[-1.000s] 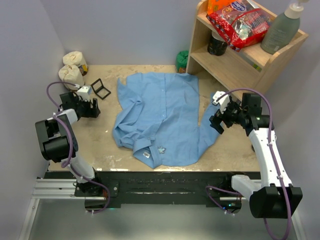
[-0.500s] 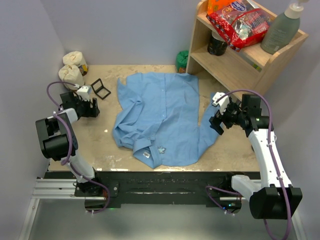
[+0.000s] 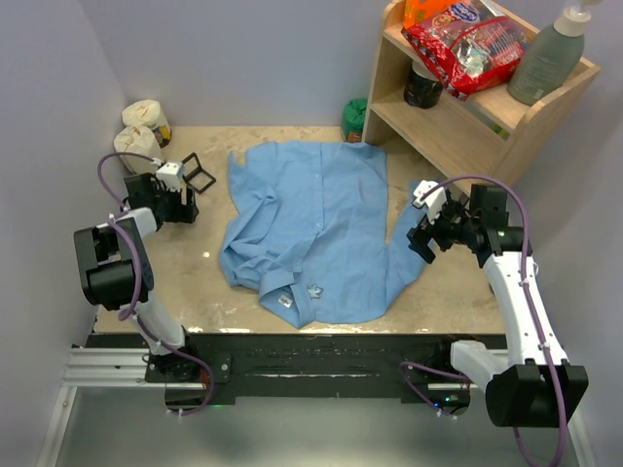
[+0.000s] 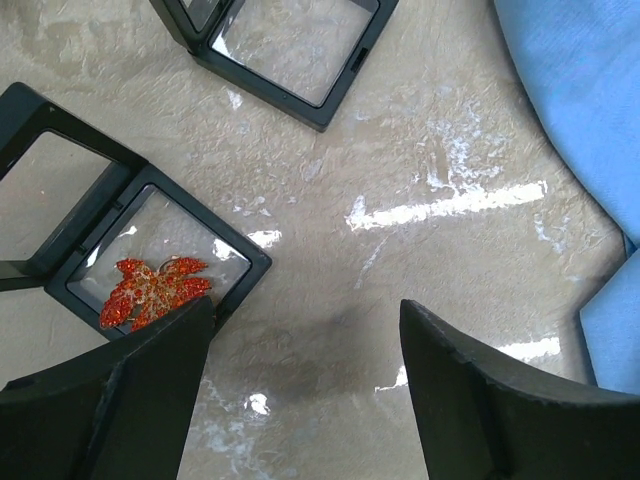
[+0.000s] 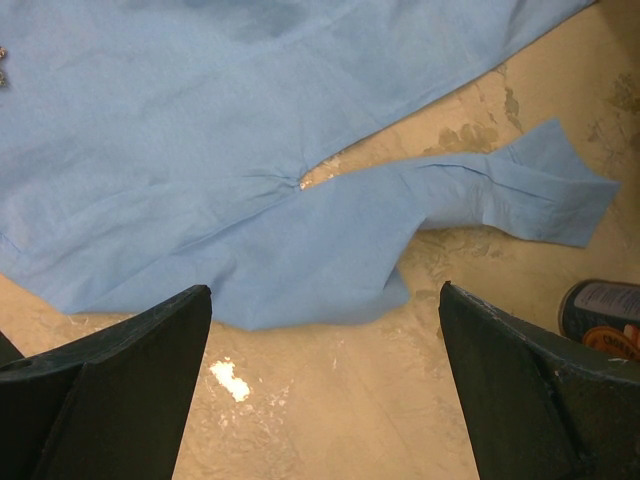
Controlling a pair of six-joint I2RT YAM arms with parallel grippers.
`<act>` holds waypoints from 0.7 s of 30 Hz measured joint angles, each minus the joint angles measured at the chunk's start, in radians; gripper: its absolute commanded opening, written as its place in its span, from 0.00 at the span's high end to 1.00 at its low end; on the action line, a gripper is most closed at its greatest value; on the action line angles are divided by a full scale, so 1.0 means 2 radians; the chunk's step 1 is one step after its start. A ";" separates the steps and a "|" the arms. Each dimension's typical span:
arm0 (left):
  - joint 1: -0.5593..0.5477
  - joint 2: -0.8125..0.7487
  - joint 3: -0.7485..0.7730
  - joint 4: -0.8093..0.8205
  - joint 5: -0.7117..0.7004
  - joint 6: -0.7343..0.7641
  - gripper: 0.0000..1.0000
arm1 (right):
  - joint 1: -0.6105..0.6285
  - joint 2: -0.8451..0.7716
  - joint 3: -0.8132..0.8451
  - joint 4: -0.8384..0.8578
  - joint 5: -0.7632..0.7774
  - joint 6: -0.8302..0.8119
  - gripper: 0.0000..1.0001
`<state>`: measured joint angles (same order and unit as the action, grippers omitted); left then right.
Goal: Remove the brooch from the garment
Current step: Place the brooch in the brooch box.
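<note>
The orange-red leaf-shaped brooch (image 4: 152,290) lies inside an open black-framed clear display case (image 4: 150,262) on the desk (image 3: 185,272), well left of the light-blue button-up shirt (image 3: 311,229). A small silvery brooch (image 3: 314,289) sits pinned near the shirt's collar, at its near edge. Left gripper (image 4: 300,385): fingers wide, empty, just above the case. Right gripper (image 5: 320,385): fingers wide, empty, over the shirt's right sleeve (image 5: 490,195). Both look similarly far from the silvery brooch; nothing blocks it.
</note>
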<state>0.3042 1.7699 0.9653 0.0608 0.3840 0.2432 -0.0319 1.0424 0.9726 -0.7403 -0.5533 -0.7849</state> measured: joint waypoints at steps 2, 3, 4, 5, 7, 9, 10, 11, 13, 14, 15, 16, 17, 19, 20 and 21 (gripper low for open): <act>-0.001 -0.001 0.000 0.002 0.001 0.000 0.19 | 0.000 -0.002 0.000 0.000 0.000 0.000 0.01; -0.001 -0.002 0.000 0.002 0.003 0.000 0.18 | 0.000 -0.004 0.000 0.000 0.000 0.000 0.01; -0.001 -0.005 -0.002 0.003 0.007 -0.001 0.14 | 0.000 -0.005 0.000 0.000 -0.001 0.000 0.01; -0.001 -0.012 -0.008 0.003 0.011 -0.001 0.13 | 0.000 -0.007 0.000 0.000 -0.001 0.000 0.01; -0.001 -0.035 -0.020 0.002 0.023 -0.002 0.01 | 0.000 -0.011 0.000 0.000 -0.005 0.000 0.01; -0.001 -0.069 -0.032 0.002 0.035 -0.004 0.00 | 0.000 -0.012 0.001 -0.002 -0.009 0.000 0.01; -0.001 -0.086 -0.035 0.001 0.043 -0.007 0.00 | 0.000 -0.012 0.002 -0.003 -0.010 0.000 0.01; -0.001 -0.104 -0.036 0.000 0.048 -0.008 0.00 | 0.001 -0.012 0.004 -0.003 -0.011 0.000 0.01; -0.001 -0.133 -0.037 0.000 0.059 -0.009 0.00 | 0.004 -0.010 0.009 -0.006 -0.014 0.001 0.01; -0.001 -0.150 -0.037 0.000 0.065 -0.010 0.00 | 0.006 -0.008 0.014 -0.008 -0.017 0.003 0.01; -0.001 -0.166 -0.037 0.000 0.072 -0.012 0.01 | 0.010 -0.006 0.020 -0.008 -0.020 0.004 0.01; -0.001 -0.180 -0.037 0.000 0.078 -0.013 0.00 | 0.016 -0.002 0.028 -0.008 -0.020 0.006 0.01; -0.001 -0.193 -0.037 -0.002 0.085 -0.016 0.00 | 0.021 0.001 0.033 -0.008 -0.021 0.008 0.01; -0.001 -0.213 -0.037 -0.008 0.102 -0.022 0.00 | 0.039 0.008 0.045 -0.008 -0.020 0.011 0.01; -0.001 -0.222 -0.037 -0.013 0.113 -0.023 0.00 | 0.047 0.011 0.047 -0.007 -0.019 0.013 0.01; -0.001 -0.229 -0.037 -0.018 0.131 -0.022 0.01 | 0.059 0.013 0.047 -0.007 -0.017 0.014 0.01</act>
<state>0.3023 1.3109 0.8921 0.0250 0.6453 0.2001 0.0856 1.0676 1.0660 -0.7536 -0.5865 -0.7563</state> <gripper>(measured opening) 0.994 0.987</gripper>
